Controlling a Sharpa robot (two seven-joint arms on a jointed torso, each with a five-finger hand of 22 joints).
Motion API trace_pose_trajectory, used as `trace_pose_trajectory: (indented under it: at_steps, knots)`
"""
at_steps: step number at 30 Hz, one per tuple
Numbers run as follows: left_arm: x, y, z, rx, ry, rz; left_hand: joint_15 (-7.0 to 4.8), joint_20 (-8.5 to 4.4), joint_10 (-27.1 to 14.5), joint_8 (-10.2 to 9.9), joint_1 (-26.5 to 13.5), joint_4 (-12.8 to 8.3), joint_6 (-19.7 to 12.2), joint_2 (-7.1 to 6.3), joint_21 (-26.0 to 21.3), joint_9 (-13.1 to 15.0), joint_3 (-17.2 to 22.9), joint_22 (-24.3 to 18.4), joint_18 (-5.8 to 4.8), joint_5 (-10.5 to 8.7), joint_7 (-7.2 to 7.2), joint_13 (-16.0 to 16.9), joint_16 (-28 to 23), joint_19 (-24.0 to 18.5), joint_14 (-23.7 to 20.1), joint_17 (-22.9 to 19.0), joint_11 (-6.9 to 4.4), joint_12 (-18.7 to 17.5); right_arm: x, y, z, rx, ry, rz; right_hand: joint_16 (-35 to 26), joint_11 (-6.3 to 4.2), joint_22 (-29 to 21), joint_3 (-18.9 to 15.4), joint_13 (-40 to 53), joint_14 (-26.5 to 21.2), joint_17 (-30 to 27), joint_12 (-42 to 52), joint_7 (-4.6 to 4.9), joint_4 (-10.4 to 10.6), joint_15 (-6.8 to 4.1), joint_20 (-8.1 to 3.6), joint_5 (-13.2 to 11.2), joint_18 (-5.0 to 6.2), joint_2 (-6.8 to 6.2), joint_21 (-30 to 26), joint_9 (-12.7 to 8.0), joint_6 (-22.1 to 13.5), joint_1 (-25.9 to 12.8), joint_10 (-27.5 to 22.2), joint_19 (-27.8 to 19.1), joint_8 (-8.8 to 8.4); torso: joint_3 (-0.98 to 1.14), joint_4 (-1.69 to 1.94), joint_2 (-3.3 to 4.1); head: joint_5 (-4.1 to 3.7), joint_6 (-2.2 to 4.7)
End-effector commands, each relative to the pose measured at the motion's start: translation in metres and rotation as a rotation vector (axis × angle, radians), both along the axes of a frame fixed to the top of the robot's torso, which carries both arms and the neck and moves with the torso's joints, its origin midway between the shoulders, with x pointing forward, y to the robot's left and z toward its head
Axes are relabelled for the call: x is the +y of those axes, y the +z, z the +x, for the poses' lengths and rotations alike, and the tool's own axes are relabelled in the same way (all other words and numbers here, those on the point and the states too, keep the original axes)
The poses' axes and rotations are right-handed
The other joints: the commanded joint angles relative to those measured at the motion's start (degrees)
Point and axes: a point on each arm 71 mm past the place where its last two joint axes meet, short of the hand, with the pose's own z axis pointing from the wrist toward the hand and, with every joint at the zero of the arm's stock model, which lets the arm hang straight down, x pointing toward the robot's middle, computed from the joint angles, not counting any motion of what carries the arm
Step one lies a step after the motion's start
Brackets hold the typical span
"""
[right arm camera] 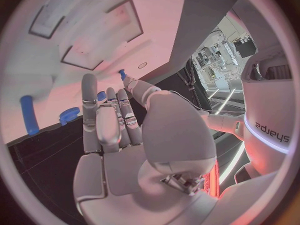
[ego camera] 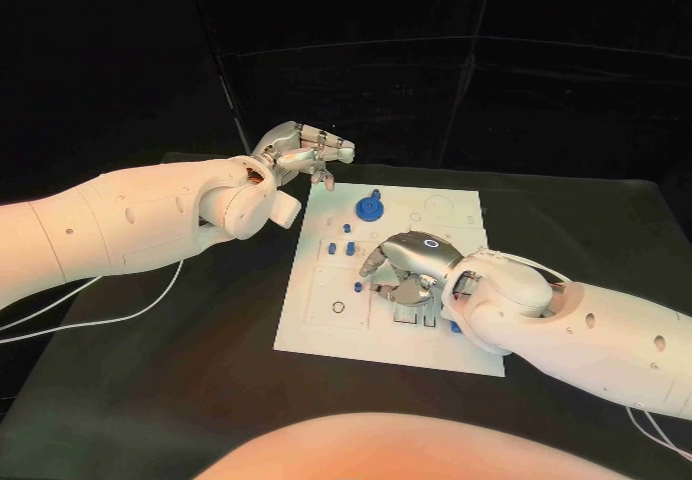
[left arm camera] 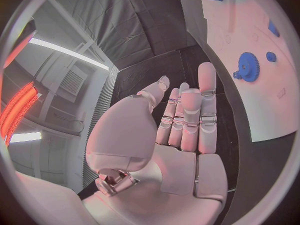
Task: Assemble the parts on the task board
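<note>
1. Right edge of the task board [ego camera: 325,325] partly covered by the right hand [ego camera: 405,272]; whatever lies beneath the palm hidden in the head view, slot outlines beside it only half seen.
2. Right hand poised low over the board's middle, fingers curled downward. From the right wrist view [right arm camera: 119,135], fingers bent and side by side, nothing held between them; contact with the board impossible to judge.
3. Left hand [ego camera: 300,148] raised beyond the board's far left corner, over the black table [ego camera: 173,370], well apart from the parts. In the left wrist view [left arm camera: 181,125], fingers extended and together, palm bare, holding nothing.
4. Board: white rectangular plate, long axis running away from the robot, slightly skewed on the table, marked with faint outlines and recesses.
5. Blue gear [ego camera: 371,208] lying flat on the far half of the board, toothed rim clear in the left wrist view [left arm camera: 249,66].
6. Small blue pegs [ego camera: 340,247] clustered just left of the right hand; too small to tell whether upright or lying.
7. Blue rod [right arm camera: 27,116] lying on the board near the right hand's fingertips, a rounded blue piece [right arm camera: 69,116] just beside it.
</note>
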Motion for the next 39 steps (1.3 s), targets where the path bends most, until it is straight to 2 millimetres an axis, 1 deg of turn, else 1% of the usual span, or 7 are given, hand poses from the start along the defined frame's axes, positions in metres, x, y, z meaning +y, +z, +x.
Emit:
trace_pose_trajectory:
  at_steps: [1,11,19,24,29,33,39]
  knots:
    - [0.0,0.001,0.0,0.001,-0.009,-0.006,0.02,-0.01,-0.4,0.4,0.3,0.2,-0.2,0.33,-0.2,-0.1,-0.2,-0.1,1.12,-0.16,0.03,0.1,-0.2,-0.2,-0.2,-0.1,-0.08,0.2,-0.011,0.011,0.001,-0.002,-0.049,0.106,0.2,-0.3,0.1,-0.7,0.1,0.0,0.5,0.6,-0.31,-0.1,0.05,0.22,0.4,0.86,-0.48,-0.1,0.1,-0.5,0.1,-0.2,0.0,-0.37,-0.07,-0.15,-0.12,-0.2,0.31]
    - [-0.001,0.001,0.0,0.006,-0.017,-0.007,0.03,-0.01,-0.4,0.4,0.3,0.2,-0.2,0.31,-0.2,-0.1,-0.2,-0.1,1.12,-0.16,0.04,0.1,-0.2,-0.2,-0.2,-0.1,-0.06,0.3,-0.069,0.034,0.027,0.017,-0.22,0.049,-0.6,-0.16,-0.5,-5.0,0.0,-0.4,-1.5,1.6,-0.23,0.4,0.28,0.4,-0.2,0.87,-1.1,-0.7,0.0,-2.9,-0.7,-3.4,0.0,-2.46,-0.08,-0.36,-0.36,-1.62,1.61]
    - [-0.002,0.0,0.0,0.006,-0.02,-0.008,0.04,0.0,-0.4,0.4,0.2,0.2,-0.2,0.29,-0.2,-0.1,-0.2,-0.1,1.12,-0.16,0.05,0.1,-0.2,-0.2,-0.2,0.0,-0.06,0.3,-0.095,0.035,0.037,-0.019,-0.245,-0.072,-1.6,-0.18,-1.2,-10.7,0.1,-1.2,-3.8,3.5,-0.47,1.0,0.22,0.47,-0.1,0.84,-0.87,-1.7,0.1,-4.2,0.4,-5.4,-0.3,-2.92,-0.07,-0.31,-0.26,-2.46,2.06]
    - [-0.003,0.0,0.001,0.007,-0.024,-0.009,0.04,0.0,-0.4,0.4,0.2,0.3,-0.3,0.31,-0.3,-0.1,-0.3,-0.1,1.11,-0.16,0.05,0.1,-0.2,-0.2,-0.2,0.0,-0.06,0.3,-0.101,0.031,0.04,-0.015,-0.239,-0.138,-1.6,-0.27,-1.4,-12.5,0.1,-1.2,-4.1,4.4,-0.54,1.2,0.19,0.42,-0.1,0.84,-0.45,-1.9,0.1,-4.4,1.3,-5.9,-0.3,-2.85,-0.07,-0.15,-0.22,-2.81,2.3]
    - [-0.003,0.0,0.001,0.004,-0.022,-0.009,0.05,0.01,-0.5,0.4,0.2,0.3,-0.3,0.32,-0.3,-0.1,-0.3,-0.1,1.11,-0.16,0.05,0.1,-0.2,-0.2,-0.2,0.0,-0.05,0.3,-0.096,0.028,0.042,-0.008,-0.216,-0.163,-1.6,-0.23,-1.5,-13.3,0.1,-1.3,-4.2,4.9,-0.5,1.3,0.21,0.43,0.1,0.83,-0.09,-2.0,0.2,-4.0,1.8,-6.0,-0.2,-2.65,0.01,-0.26,-0.14,-2.68,2.31]
    - [-0.003,0.0,0.001,0.003,-0.021,-0.009,0.05,0.01,-0.5,0.4,0.2,0.3,-0.3,0.32,-0.3,-0.1,-0.3,-0.1,1.11,-0.16,0.05,0.1,-0.2,-0.2,-0.2,0.0,-0.05,0.3,-0.09,0.027,0.043,-0.005,-0.2,-0.163,-1.3,-0.3,-1.5,-13.7,0.2,-1.1,-4.0,5.8,-0.52,1.3,0.17,0.37,0.2,0.85,0.71,-2.0,0.2,-3.5,2.5,-5.6,-0.1,-2.54,-0.09,-0.25,-0.19,-2.76,2.31]
    - [-0.004,0.0,0.001,0.003,-0.022,-0.009,0.05,0.01,-0.5,0.4,0.2,0.3,-0.3,0.32,-0.3,-0.1,-0.3,-0.1,1.11,-0.16,0.05,0.1,-0.2,-0.2,-0.2,0.0,-0.05,0.3,-0.08,0.026,0.044,0.001,-0.182,-0.156,-0.3,-0.69,-1.5,-13.7,0.3,-0.2,-2.5,7.7,-0.71,1.5,-0.11,0.01,0.1,0.9,2.13,-1.8,0.2,-2.8,3.0,-3.0,0.4,-2.49,-0.09,-0.21,-0.17,-2.75,2.17]
